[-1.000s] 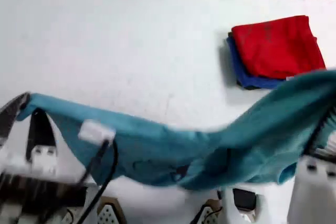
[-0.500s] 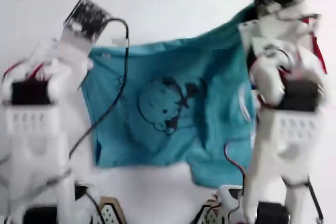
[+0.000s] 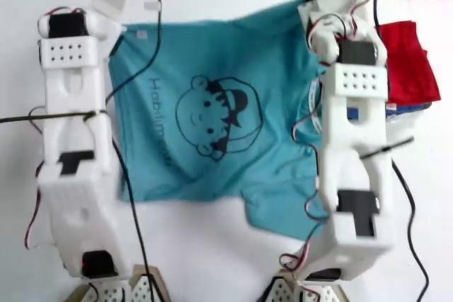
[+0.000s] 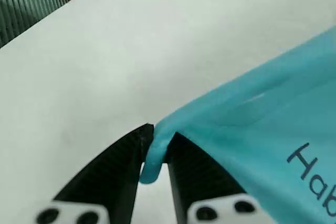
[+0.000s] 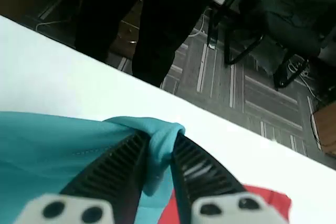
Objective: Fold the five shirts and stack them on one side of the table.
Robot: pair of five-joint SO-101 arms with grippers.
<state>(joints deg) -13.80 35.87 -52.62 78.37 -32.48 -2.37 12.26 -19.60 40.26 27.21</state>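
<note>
A teal shirt with a cartoon face print is spread over the middle of the white table, print side up. My left gripper is shut on one far corner of the teal shirt, at the table's far left. My right gripper is shut on the other far corner of the teal shirt, near the far edge. Both arms stretch out along the shirt's two sides. A folded red shirt lies on a folded blue one at the right.
The table's far edge lies just beyond my right gripper, with dark floor and chair legs behind it. Bare table stretches to the left of the left arm and along the near edge between the arm bases.
Both arms swung from the near edge to the far side, carrying the teal shirt out and laying it flat, print up. The red and blue stack stayed in place.
</note>
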